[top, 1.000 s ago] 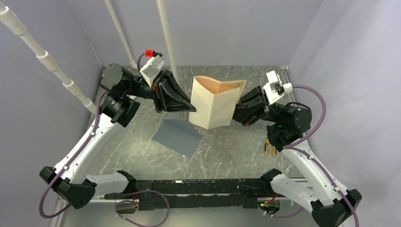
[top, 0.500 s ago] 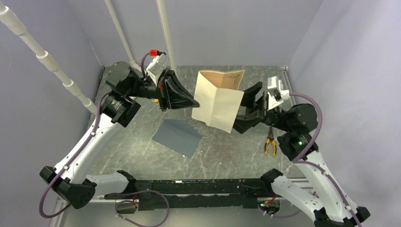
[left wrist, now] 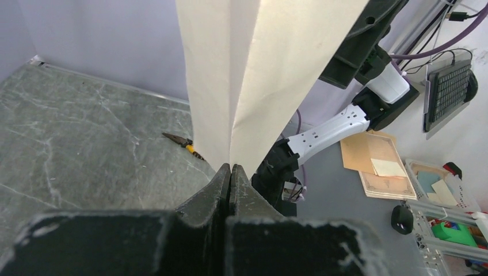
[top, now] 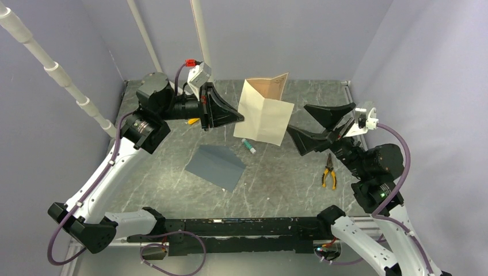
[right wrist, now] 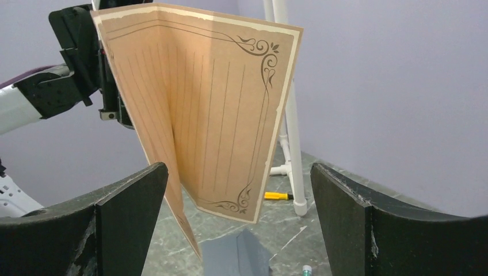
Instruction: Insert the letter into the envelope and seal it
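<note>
My left pincer [top: 237, 120] is pinching the folded letter [top: 266, 117] by one edge, holding it upright in the air. My right pincer [top: 298, 119] is gaping wide just beside it, not touching it. The envelope [top: 216, 165] is lying flat on the table [top: 276, 178] below.

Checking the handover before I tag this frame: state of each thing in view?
letter: half-folded, held in the air by its edge
envelope: lying on the table, letter not inside
left gripper: shut on the letter
right gripper: wide open, holding nothing
pliers: lying on the table, untouched
marker: lying on the table, untouched
</note>
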